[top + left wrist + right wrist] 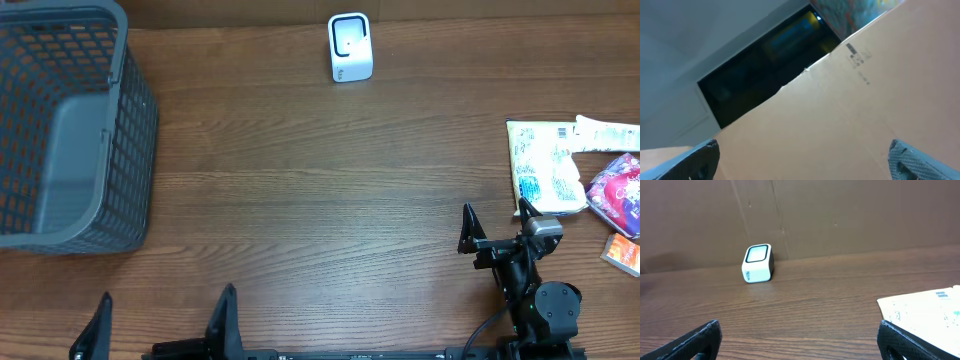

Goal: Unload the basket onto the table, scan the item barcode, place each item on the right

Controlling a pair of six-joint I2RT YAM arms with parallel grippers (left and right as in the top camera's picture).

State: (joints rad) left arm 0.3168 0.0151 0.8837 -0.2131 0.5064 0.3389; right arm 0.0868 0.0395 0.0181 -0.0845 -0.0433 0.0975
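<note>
Overhead: wooden table [300,200]. Grey mesh basket [70,130] at the far left corner. White scanner [350,47] stands upright at the far edge, near centre, dark-rimmed pale window on its face.

Goods are clustered at the right edge: pale packet [545,165] lying flat, a white item [605,133] overlapping its far corner, a pink packet [620,195] just beside it, and a small orange item [622,253] nearer the front. Barcode not legible from here.

Right gripper [495,222] sits just in front of the pale packet with its jaws spread wide, nothing between them. Its wrist view shows the scanner across the table and the packet's corner at right.

Left gripper [158,325] is at the front left edge, jaws wide apart, empty. Its camera looks up at a cardboard sheet [850,115]
</note>
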